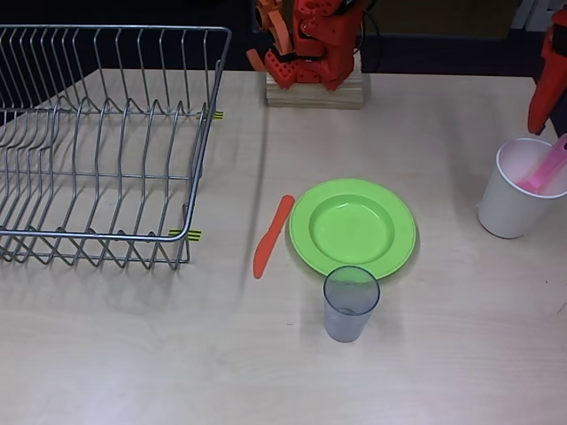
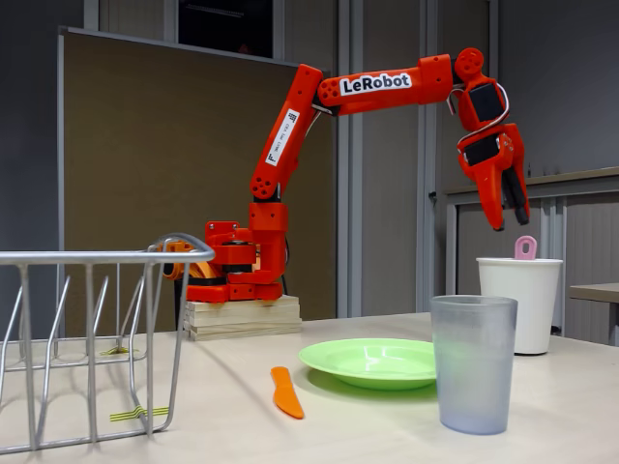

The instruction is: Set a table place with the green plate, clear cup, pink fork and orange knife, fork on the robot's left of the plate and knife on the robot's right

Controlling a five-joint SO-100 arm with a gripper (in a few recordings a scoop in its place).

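Note:
The green plate point(image 1: 353, 227) point(image 2: 372, 361) lies mid-table. In the overhead view the orange knife point(image 1: 273, 235) point(image 2: 286, 391) lies flat just left of it, close to the rim. At the plate's near edge the clear cup point(image 1: 351, 303) point(image 2: 473, 362) stands upright. The pink fork point(image 1: 547, 166) point(image 2: 525, 247) stands inside a white paper cup point(image 1: 516, 189) point(image 2: 519, 302) at the right, its handle sticking out of the top. My gripper point(image 1: 539, 124) point(image 2: 513, 224) hangs pointing down just above that cup and fork, fingers a little apart, holding nothing.
A wire dish rack point(image 1: 97, 142) point(image 2: 87, 338) takes up the left of the table. The arm's base point(image 1: 312, 53) point(image 2: 237, 275) sits on a wooden block at the back edge. Bare tabletop point(image 1: 177, 354) lies in front of the rack and around the plate.

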